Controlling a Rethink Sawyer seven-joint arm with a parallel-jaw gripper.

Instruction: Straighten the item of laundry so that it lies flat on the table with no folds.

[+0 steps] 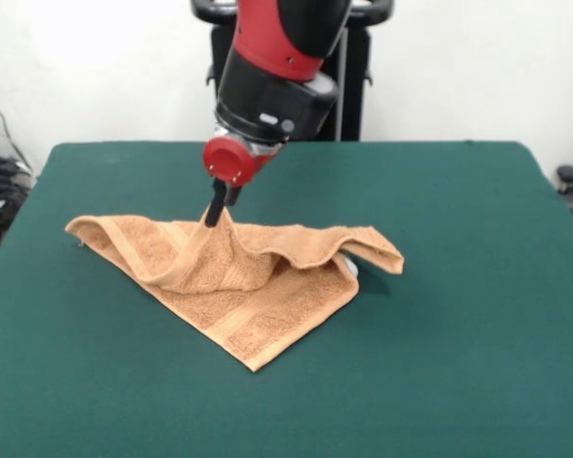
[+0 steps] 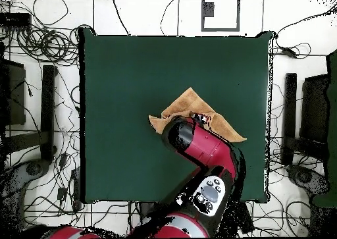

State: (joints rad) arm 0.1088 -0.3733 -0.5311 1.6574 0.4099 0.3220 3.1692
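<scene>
one orange-tan terry-cloth towel lies on the dark green felt-like table, a little left of the table's middle in the front view. its pile is looped and nubbly, and a flatter woven band runs parallel to the hems near the front corner. the cloth makes a rough triangle: one corner reaches out to the left, one points toward the camera at the bottom, and on the right the edge is rolled over into a thick fold with a raised lip. under that right fold a small pale patch shows, too small to make out.

above the towel's middle the cloth is drawn up into one peak, with creases running down from it. the single gripper, black and slender below a round red end piece, is at the tip of that peak, its fingers open. the arm behind it is glossy red with a black collar.

in the overhead view the towel sits near the table's centre, partly covered by the red arm; the gripper itself is hidden beneath it there.
</scene>
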